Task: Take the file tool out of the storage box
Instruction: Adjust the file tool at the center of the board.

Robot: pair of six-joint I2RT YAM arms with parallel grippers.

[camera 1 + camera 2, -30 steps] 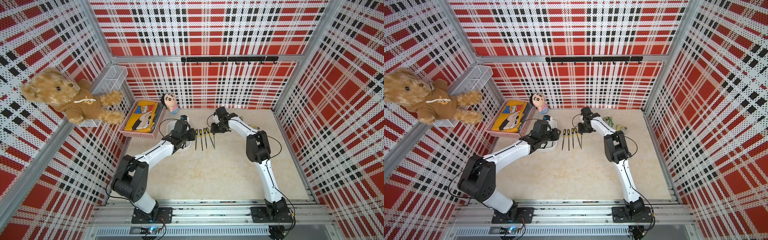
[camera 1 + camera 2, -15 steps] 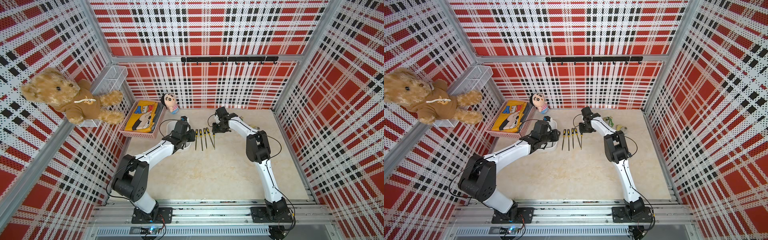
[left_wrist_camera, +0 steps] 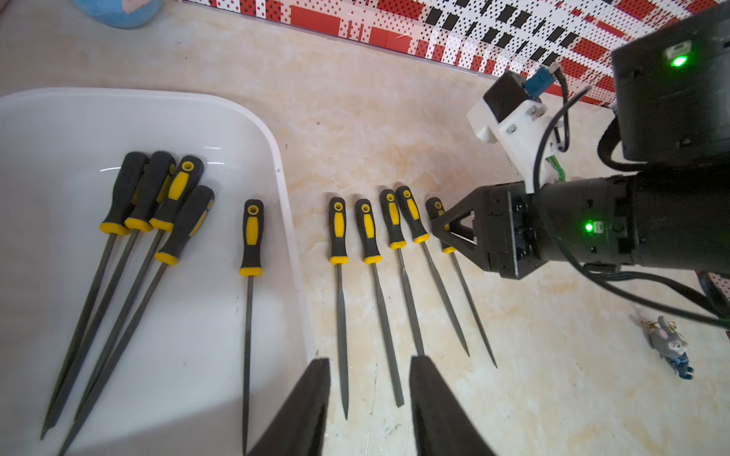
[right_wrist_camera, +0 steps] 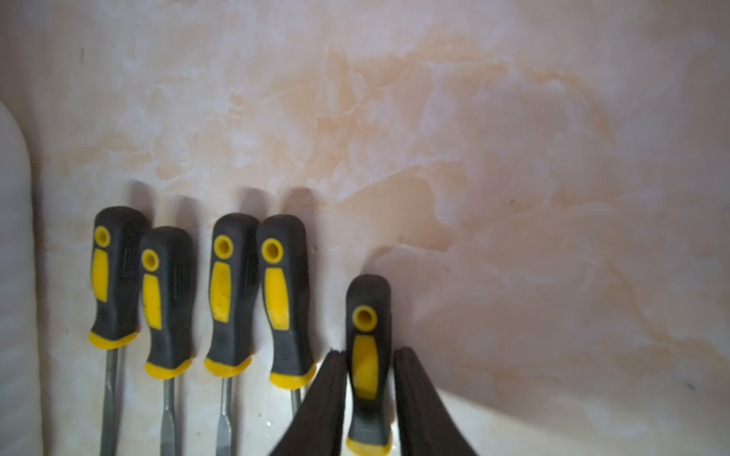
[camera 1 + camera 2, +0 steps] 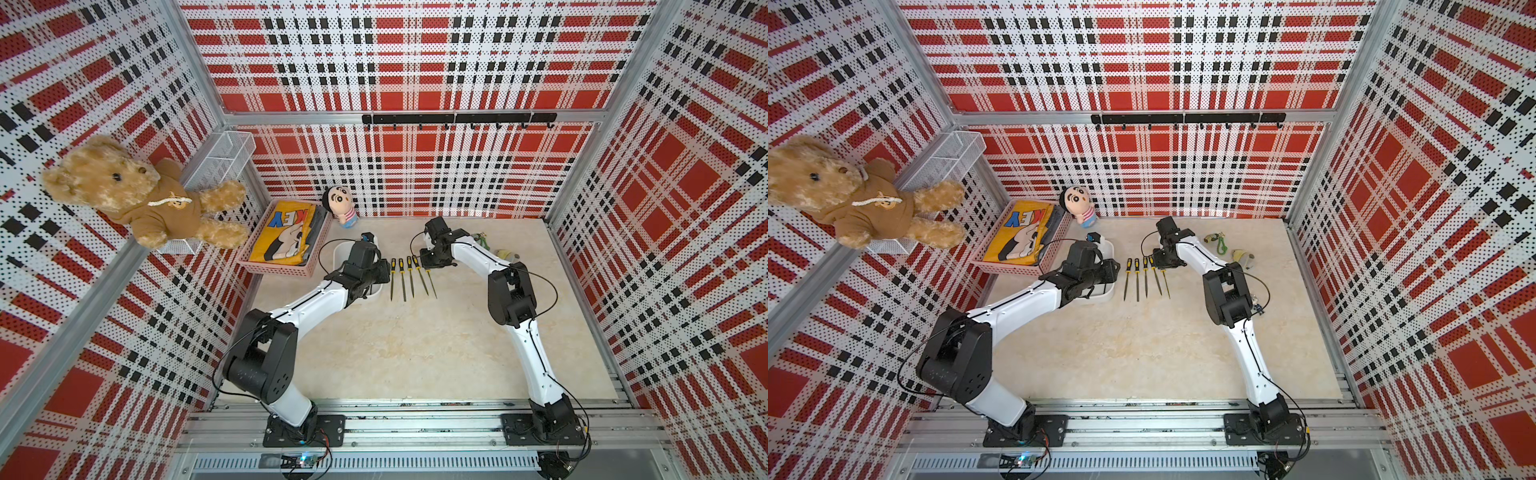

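Observation:
The storage box [image 3: 118, 98] is a shallow white tub; several black-and-yellow file tools [image 3: 174, 221] lie inside it. In both top views my left arm covers most of the storage box [image 5: 338, 250] [image 5: 1111, 248]. Several more files [image 5: 402, 277] [image 5: 1137, 277] [image 3: 367, 237] lie side by side on the table just right of it. My right gripper [image 4: 367, 355] [image 5: 427, 264] [image 5: 1158, 262] is closing on the handle of the rightmost file [image 4: 365, 316], which rests on the table. My left gripper [image 3: 369, 379] hangs open and empty over the box's right edge, above the file tips.
A pink basket [image 5: 286, 269] holding a yellow cloth stands left of the box, with a small doll [image 5: 343, 205] behind it. A teddy bear [image 5: 124, 191] and a wire basket [image 5: 220, 160] hang on the left wall. Small trinkets [image 5: 1221, 243] [image 3: 671, 351] lie at the back right.
My right gripper's jaws have closed in on the rightmost file's handle. Both arms have stayed almost where they were.

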